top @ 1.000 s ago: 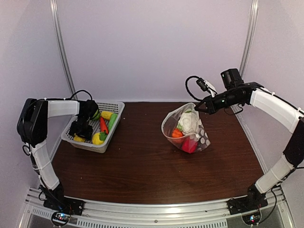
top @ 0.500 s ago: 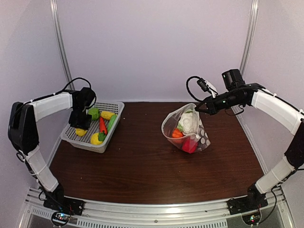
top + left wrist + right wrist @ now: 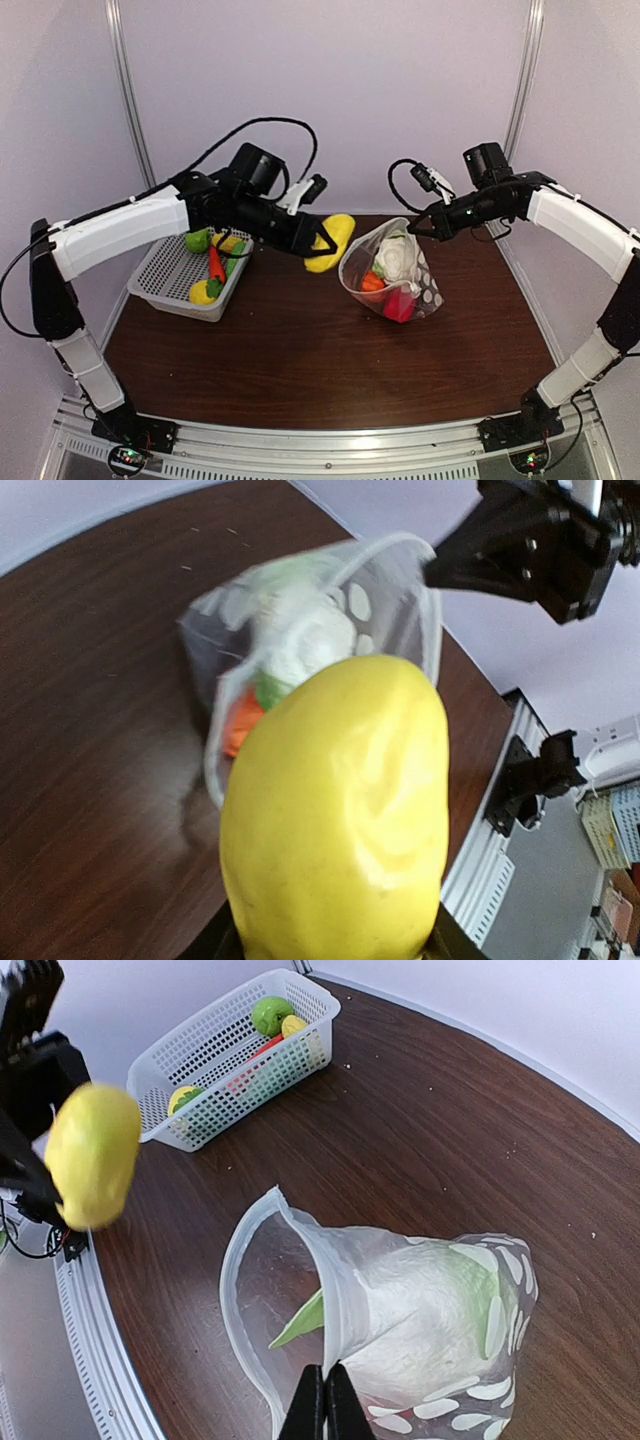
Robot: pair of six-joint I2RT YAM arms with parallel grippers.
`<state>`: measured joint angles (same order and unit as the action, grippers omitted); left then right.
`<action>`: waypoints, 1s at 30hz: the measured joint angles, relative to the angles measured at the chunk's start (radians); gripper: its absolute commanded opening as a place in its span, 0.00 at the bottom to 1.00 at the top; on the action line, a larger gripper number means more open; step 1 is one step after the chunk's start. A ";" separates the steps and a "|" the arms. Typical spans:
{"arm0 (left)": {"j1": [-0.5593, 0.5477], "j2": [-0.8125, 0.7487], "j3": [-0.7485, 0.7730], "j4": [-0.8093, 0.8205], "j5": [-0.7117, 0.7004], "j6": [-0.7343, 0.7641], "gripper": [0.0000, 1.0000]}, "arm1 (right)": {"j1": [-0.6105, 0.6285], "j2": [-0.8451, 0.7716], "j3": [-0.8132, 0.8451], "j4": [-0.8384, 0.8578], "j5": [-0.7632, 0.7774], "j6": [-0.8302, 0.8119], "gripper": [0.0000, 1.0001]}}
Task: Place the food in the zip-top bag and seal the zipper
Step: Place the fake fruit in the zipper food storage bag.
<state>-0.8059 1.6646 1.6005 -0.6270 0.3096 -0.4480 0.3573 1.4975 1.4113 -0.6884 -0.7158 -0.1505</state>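
My left gripper (image 3: 318,241) is shut on a large yellow toy fruit (image 3: 331,242) (image 3: 335,810) and holds it in the air just left of the zip-top bag's mouth. The dotted clear bag (image 3: 396,271) (image 3: 320,640) stands on the table, its mouth open towards the left. My right gripper (image 3: 416,228) (image 3: 325,1400) is shut on the bag's upper rim and holds it up. The zipper (image 3: 226,1290) runs round the open mouth, unsealed. In the bag lie a white cauliflower (image 3: 430,1320), an orange piece (image 3: 372,281) and a red piece (image 3: 398,305).
A white mesh basket (image 3: 170,275) (image 3: 235,1050) stands at the left of the table with a green fruit (image 3: 197,240), a carrot (image 3: 216,264) and yellow pieces (image 3: 204,292) in it. The booth walls close in at the back and both sides.
My left gripper closed on the yellow fruit in the basket, lifted it out and swung right to the bag's mouth. The right gripper and the bag have stayed in place.
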 measured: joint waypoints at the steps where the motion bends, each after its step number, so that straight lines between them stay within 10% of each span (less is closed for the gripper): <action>1: -0.028 0.049 0.016 0.028 0.042 -0.007 0.33 | 0.005 0.001 0.005 -0.006 0.002 0.000 0.00; 19: -0.123 0.489 0.164 0.301 0.364 -0.419 0.27 | 0.134 -0.009 0.024 -0.134 0.011 -0.114 0.00; 30: -0.079 0.501 -0.055 0.867 0.574 -0.887 0.29 | 0.181 -0.022 0.058 -0.246 0.023 -0.208 0.00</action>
<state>-0.8852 2.1654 1.5452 0.2401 0.8833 -1.3354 0.5381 1.4757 1.4696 -0.9348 -0.6926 -0.3588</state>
